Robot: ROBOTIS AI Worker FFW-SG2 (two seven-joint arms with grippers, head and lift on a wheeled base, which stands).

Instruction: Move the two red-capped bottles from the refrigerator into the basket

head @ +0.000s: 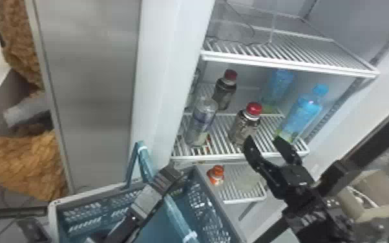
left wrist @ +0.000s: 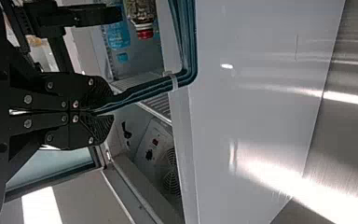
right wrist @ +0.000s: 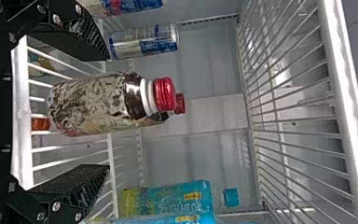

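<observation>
In the head view my right gripper (head: 263, 141) stands open in front of the middle shelf, near the front red-capped bottle (head: 245, 124). The other red-capped bottle (head: 225, 90) stands farther back. From the right wrist view, my right gripper (right wrist: 106, 112) has one finger on each side of the front bottle (right wrist: 93, 105), with gaps between; the second bottle's red cap (right wrist: 180, 103) peeks out behind it. My left gripper (head: 171, 174) is over the blue basket (head: 216, 206); in the left wrist view this gripper (left wrist: 95, 112) is shut on the basket handle (left wrist: 144, 91).
A can (head: 201, 121) stands left of the front red-capped one, and blue bottles (head: 303, 111) stand to the right. An orange-capped bottle (head: 216, 175) is on the lower shelf. The upper wire shelf (head: 287, 64) overhangs the bottles. Cans (right wrist: 144, 41) show in the right wrist view.
</observation>
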